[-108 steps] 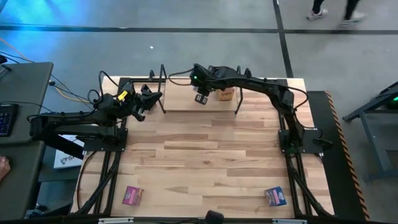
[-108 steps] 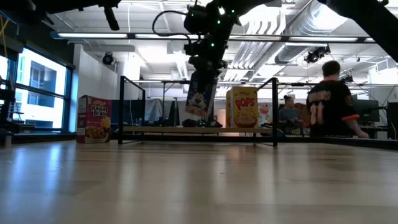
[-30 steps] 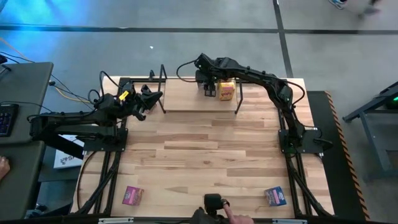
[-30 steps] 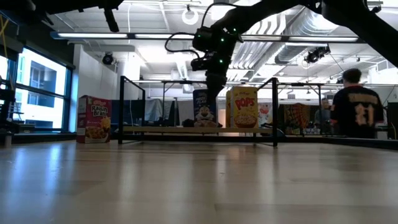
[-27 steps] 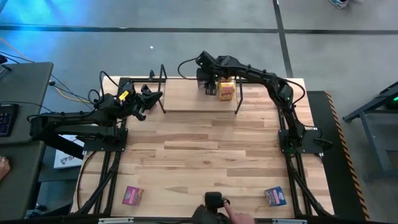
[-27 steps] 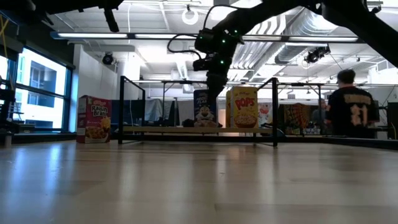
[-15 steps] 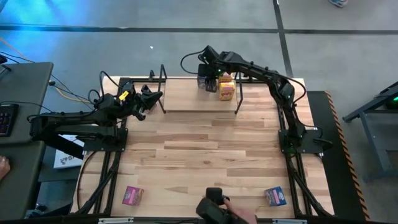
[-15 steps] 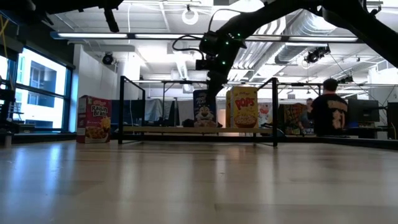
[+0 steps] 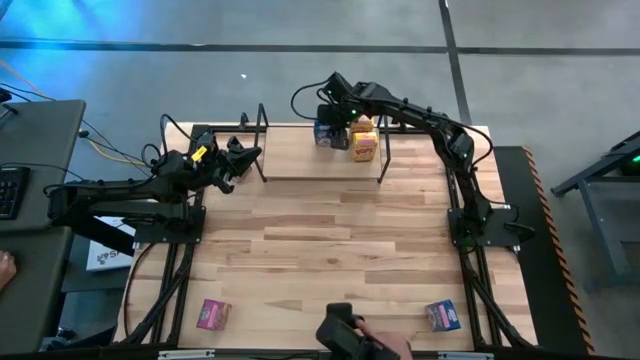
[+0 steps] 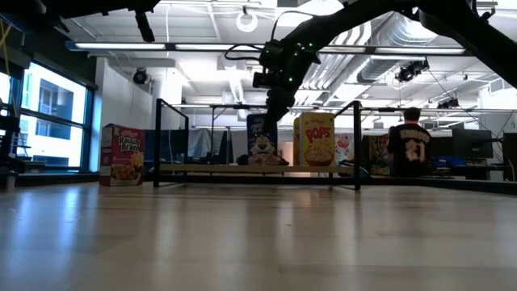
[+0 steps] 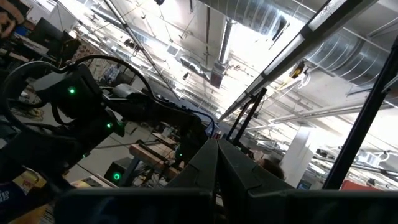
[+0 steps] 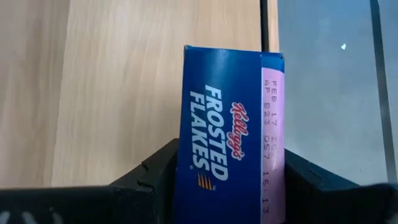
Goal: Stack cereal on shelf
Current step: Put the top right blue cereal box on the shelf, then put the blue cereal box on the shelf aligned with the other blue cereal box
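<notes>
Pale wood tabletop (image 9: 330, 240): at twelve o'clock, right gripper (image 9: 331, 122) pinches blue cardboard Frosted Flakes box (image 12: 231, 134) on wood-board shelf (image 9: 300, 160); left gripper (image 9: 240, 160): cannot tell.

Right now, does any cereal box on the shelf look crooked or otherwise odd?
No. The blue Frosted Flakes box stands upright on the shelf board, and the yellow Pops box beside it stands straight. The right pincer is just above the blue box. Nothing looks spilled or damaged.
</notes>
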